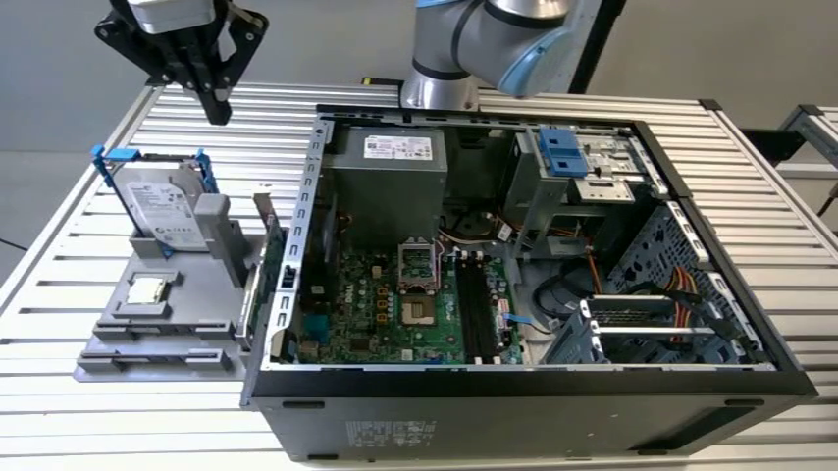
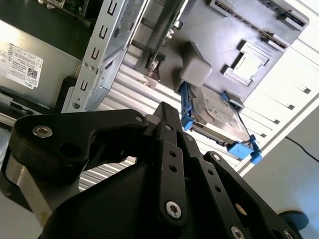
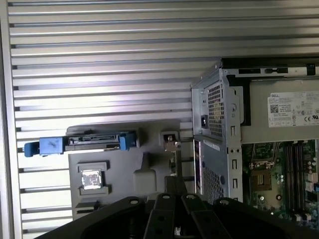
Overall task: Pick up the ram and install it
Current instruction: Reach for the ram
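Quick status: gripper (image 1: 216,108) hangs up in the air over the slatted table (image 1: 59,265), on the exterior view's left of the open PC case (image 1: 524,392) and past the far end of the grey parts fixture (image 1: 196,324). Fingers look pressed together w/ nothing between them, same in both wrist views. It's touching nothing atm; the nearest thing is the hard drive (image 1: 164,211) w/ blue rails, standing upright in the fixture. The square silver processor chip (image 1: 147,289) lies flat in its pocket just in front of the drive. As for the ram, tbh I can't pick it out for sure. There's a thin green board (image 1: 273,285) standing on edge between the fixture and the case wall, but idk if that's the ram or the expansion card. The motherboard (image 1: 380,304) lies flat inside the case.
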Controlling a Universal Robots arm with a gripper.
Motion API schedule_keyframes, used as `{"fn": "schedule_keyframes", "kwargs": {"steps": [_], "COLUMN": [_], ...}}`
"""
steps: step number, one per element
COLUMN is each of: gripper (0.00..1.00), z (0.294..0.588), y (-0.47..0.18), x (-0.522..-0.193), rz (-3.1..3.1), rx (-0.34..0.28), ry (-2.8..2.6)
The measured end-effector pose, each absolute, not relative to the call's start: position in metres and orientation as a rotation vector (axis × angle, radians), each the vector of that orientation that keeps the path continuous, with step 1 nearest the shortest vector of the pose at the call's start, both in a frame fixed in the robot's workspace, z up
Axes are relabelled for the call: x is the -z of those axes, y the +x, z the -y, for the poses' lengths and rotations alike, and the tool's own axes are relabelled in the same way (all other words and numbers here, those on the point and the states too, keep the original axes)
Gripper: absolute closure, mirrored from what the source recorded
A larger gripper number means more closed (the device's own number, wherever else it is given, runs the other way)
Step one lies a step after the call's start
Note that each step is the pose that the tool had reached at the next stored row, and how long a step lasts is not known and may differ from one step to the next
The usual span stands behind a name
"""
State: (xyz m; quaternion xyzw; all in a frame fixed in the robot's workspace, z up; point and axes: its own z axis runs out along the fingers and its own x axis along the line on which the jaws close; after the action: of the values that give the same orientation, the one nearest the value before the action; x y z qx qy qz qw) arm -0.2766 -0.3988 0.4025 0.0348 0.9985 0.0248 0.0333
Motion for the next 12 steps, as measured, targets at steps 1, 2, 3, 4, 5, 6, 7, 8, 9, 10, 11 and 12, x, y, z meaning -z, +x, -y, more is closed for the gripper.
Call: {"fn": "schedule_keyframes", "kwargs": {"steps": [1, 2, 3, 4, 5, 6, 7, 8, 9, 10, 11, 12], "gripper": [1.0, 1.0, 1.0, 1.0, 1.0, 1.0, 1.0, 1.0, 1.0, 1.0, 1.0, 1.0], "z": [0.399, 0.399, 0.399, 0.399, 0.399, 0.399, 0.399, 0.399, 0.399, 0.399, 0.399, 0.399], "y": [-0.278, -0.28, -0.281, -0.283, -0.284, -0.286, -0.287, -0.288, -0.29, -0.291, -0.292, -0.293], "x": [-0.403, -0.403, -0.403, -0.403, -0.403, -0.403, -0.403, -0.403, -0.403, -0.403, -0.403, -0.403], "rz": [-3.072, -3.071, -3.071, -3.071, -3.07, -3.07, -3.07, -3.07, -3.069, -3.069, -3.069, -3.069], "rx": [-0.076, -0.076, -0.076, -0.076, -0.077, -0.077, -0.076, -0.076, -0.076, -0.077, -0.076, -0.077], "ry": [0.107, 0.107, 0.107, 0.107, 0.107, 0.107, 0.107, 0.107, 0.107, 0.107, 0.107, 0.107]}}
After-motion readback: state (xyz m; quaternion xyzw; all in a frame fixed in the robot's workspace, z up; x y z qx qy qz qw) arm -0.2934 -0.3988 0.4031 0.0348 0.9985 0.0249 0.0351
